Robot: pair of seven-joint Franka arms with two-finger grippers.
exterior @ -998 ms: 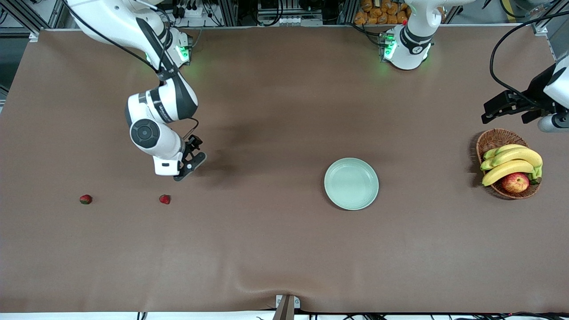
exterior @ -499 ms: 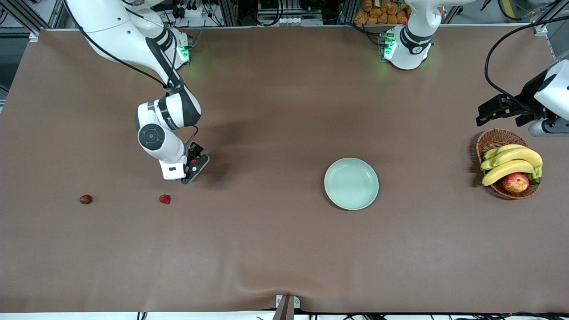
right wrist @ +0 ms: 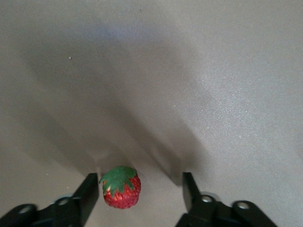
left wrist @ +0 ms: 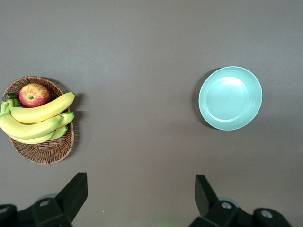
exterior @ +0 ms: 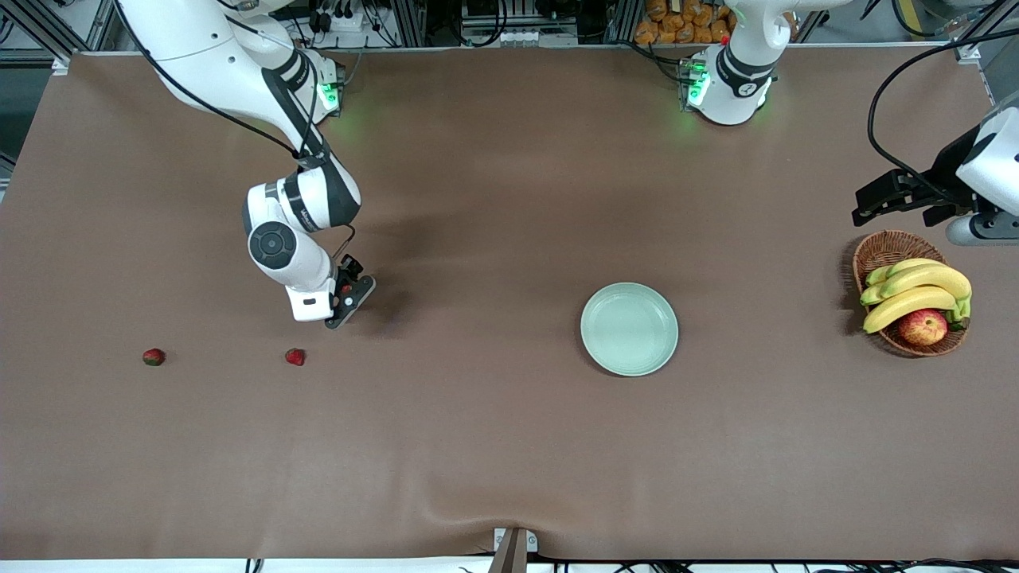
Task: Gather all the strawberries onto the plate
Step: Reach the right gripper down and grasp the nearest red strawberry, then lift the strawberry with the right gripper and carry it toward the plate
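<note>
Down at the table toward the right arm's end, my right gripper (exterior: 348, 301) stands open around one strawberry (right wrist: 121, 189). The red berry with its green top lies close to one finger (right wrist: 90, 191), with a gap to the other finger (right wrist: 188, 189). Two more strawberries (exterior: 154, 356) (exterior: 295, 356) lie on the brown cloth, nearer the front camera than that gripper. The pale green plate (exterior: 629, 329) (left wrist: 230, 98) sits empty mid-table. My left gripper (exterior: 868, 203) (left wrist: 141, 182) hangs open and empty in the air beside the basket, waiting.
A wicker basket (exterior: 888, 251) (left wrist: 42, 153) with bananas (exterior: 915, 290) and a red-yellow apple (exterior: 923, 326) stands at the left arm's end of the table. The brown cloth (exterior: 478, 438) has a small wrinkle at its front edge.
My right gripper came down and shifted slightly toward the plate, bringing its fingers around a strawberry, then narrowed them. My left arm moved slightly early on, then held still.
</note>
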